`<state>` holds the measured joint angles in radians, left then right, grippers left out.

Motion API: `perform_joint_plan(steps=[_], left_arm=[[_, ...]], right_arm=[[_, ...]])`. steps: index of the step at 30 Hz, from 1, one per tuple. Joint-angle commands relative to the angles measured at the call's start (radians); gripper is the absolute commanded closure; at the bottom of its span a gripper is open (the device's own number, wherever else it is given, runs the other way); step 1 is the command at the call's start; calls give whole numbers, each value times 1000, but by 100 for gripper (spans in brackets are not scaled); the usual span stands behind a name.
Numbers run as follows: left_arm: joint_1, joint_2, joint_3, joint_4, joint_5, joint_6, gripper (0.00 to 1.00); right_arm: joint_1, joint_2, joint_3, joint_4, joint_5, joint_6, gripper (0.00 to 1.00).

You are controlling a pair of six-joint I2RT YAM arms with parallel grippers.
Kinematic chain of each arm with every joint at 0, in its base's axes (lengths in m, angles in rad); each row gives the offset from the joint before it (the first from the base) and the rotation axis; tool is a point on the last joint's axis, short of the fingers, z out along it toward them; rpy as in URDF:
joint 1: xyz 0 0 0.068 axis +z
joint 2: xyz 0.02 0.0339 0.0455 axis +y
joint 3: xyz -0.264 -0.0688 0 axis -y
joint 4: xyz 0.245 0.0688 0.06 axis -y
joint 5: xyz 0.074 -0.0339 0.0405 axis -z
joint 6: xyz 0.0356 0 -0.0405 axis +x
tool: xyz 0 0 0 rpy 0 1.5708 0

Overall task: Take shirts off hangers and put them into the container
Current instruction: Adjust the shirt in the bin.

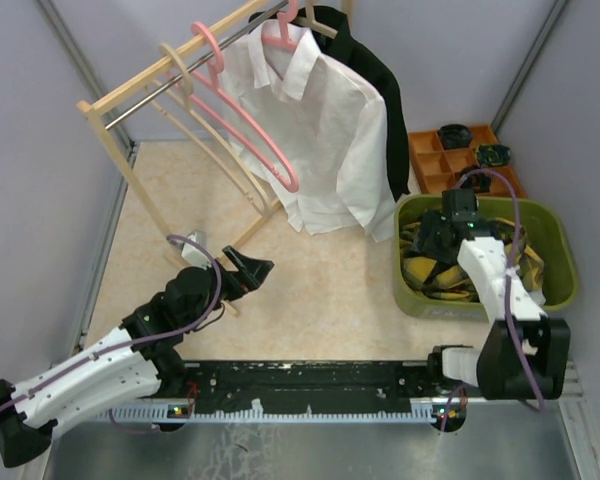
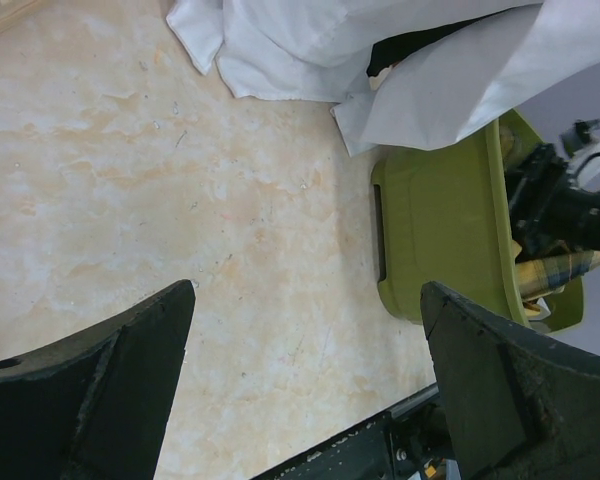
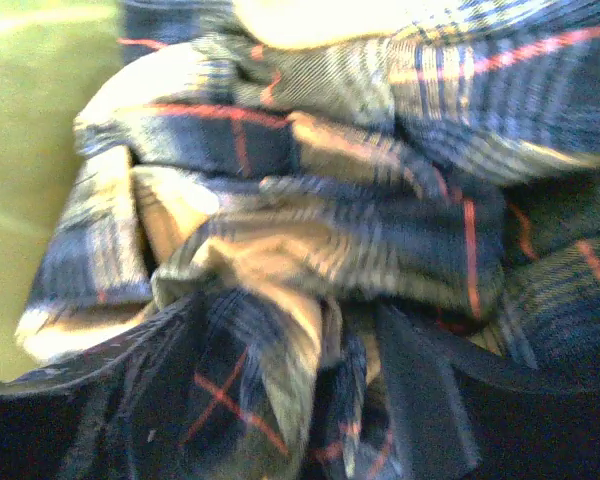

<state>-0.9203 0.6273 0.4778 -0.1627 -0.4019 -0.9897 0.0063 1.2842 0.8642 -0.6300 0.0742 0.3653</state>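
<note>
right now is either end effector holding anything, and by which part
The left end effector is open, empty. The right end effector sits in the plaid shirt in the basket, cloth between its fingers; whether it grips cannot be told.

robot lab test cell: plain grey panel walls [image 1: 30,200] with metal struts [image 1: 70,40], marbled tabletop [image 1: 320,290], two arms [image 1: 90,375] bolted to a black rail [image 1: 310,378], small wooden clothes rack [image 1: 126,172].
</note>
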Motion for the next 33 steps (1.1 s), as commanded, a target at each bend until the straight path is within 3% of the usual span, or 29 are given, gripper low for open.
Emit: perform_joint_plan(steps=[1, 4, 6, 9, 12, 15, 17, 20, 24, 28, 31, 33], left_arm=[[1, 8, 16, 23, -10, 20, 1], [1, 26, 24, 28, -2, 24, 0], [1, 31, 26, 27, 2, 25, 0], [1, 24, 25, 24, 4, 25, 0], [1, 14, 23, 17, -4, 25, 1], [0, 4, 22, 10, -9, 22, 0], [1, -4, 23, 0, -10, 22, 1], [1, -14, 22, -17, -20, 20, 1], [1, -19, 14, -16, -24, 11, 0], [1, -2, 14, -2, -15, 7, 0], [1, 10, 22, -7, -10, 7, 0], [1, 11, 22, -10, -12, 7, 1]], right_arm=[[8, -189, 156, -155, 51, -15, 24], [7, -260, 198, -170, -5, -19, 3], [7, -289, 205, -169, -61, -14, 1], [8, -320, 175, -130, -215, -12, 8], [8, -327, 85, -63, -356, 15, 25], [8, -298, 28, -81, -245, 68, 33], [8, -276, 23, -117, -117, 92, 18], [8, -255, 80, -203, 82, 148, 3], [8, -276, 205, -225, 103, 129, 1], [7, -377, 190, -85, -124, 37, 1], [8, -464, 147, 26, -328, 23, 1], [7, -491, 147, 58, -383, 54, 1]])
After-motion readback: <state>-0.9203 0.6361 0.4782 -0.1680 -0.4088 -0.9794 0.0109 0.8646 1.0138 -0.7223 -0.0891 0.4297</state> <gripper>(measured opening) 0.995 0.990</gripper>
